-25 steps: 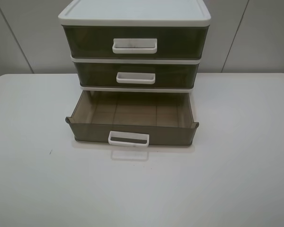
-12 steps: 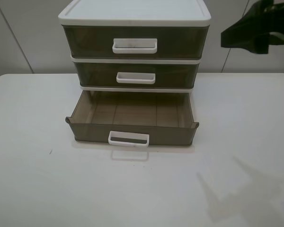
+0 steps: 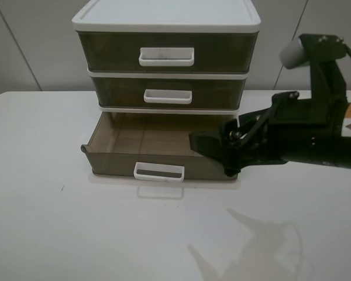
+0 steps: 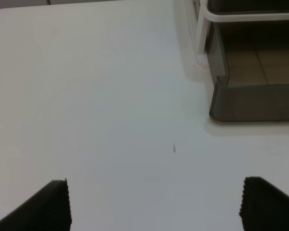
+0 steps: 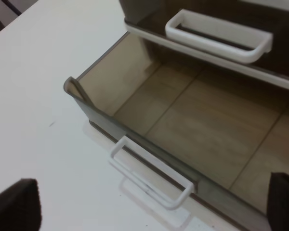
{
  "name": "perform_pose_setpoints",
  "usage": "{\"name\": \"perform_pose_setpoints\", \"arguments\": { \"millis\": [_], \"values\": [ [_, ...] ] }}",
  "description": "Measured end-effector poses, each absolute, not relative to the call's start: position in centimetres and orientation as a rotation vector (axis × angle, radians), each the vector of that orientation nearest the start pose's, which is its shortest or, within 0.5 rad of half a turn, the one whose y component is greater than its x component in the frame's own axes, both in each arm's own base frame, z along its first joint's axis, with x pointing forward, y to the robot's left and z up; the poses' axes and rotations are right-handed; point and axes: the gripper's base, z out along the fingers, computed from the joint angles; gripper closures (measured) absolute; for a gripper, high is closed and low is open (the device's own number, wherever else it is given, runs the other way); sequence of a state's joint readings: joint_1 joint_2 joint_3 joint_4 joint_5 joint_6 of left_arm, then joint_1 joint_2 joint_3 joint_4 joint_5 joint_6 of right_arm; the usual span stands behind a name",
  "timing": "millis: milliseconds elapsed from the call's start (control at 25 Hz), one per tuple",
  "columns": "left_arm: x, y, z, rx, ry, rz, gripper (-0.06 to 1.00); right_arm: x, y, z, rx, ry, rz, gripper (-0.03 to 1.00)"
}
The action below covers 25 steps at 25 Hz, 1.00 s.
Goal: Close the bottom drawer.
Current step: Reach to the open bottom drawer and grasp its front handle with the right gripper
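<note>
While the left gripper (image 4: 154, 204) hangs wide open and empty over the table (image 4: 86, 96), the bottom drawer (image 3: 158, 143) stands pulled out toward 6 o'clock, long axis 9-to-3. The right gripper (image 3: 216, 155), spread and empty, is nearer; the handle (image 3: 159, 172) lies at its 8 o'clock.

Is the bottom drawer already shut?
No, the bottom drawer sticks out well ahead of the middle drawer, its floor in plain sight.

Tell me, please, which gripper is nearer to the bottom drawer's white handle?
Right. The right gripper hovers over the bottom drawer at its right front corner, near the handle. The left gripper is over the table, off the drawer's left front corner, farther away.
</note>
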<state>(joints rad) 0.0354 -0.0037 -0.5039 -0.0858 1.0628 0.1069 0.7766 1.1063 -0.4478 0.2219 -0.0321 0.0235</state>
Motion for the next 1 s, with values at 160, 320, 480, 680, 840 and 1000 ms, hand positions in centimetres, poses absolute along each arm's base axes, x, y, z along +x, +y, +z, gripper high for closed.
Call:
{"name": "perform_pose_setpoints", "arguments": {
  "millis": [160,320,480,680,840,1000],
  "values": [
    [-0.6,-0.7,27.8,0.077,2.034,-0.013,0.23,15.2,14.9,20.2,-0.555,2.125,0.567,0.15],
    [-0.6,-0.7,27.8,0.077,2.034,-0.013,0.23,16.0,15.5,18.4,-0.565,2.158,0.527,0.18],
    [-0.6,-0.7,27.8,0.077,2.034,-0.013,0.23,16.9,16.1,16.4,-0.613,2.161,0.464,0.50],
    [-0.6,-0.7,27.8,0.077,2.034,-0.013,0.23,18.1,16.8,14.9,-0.601,2.092,0.436,0.90],
    [-0.6,-0.7,27.8,0.077,2.034,-0.013,0.23,18.4,17.7,14.1,-0.630,2.033,0.480,0.94],
    [-0.6,-0.7,27.8,0.077,2.034,-0.013,0.23,18.0,19.2,13.6,-0.662,1.938,0.577,0.95]
  ]
}}
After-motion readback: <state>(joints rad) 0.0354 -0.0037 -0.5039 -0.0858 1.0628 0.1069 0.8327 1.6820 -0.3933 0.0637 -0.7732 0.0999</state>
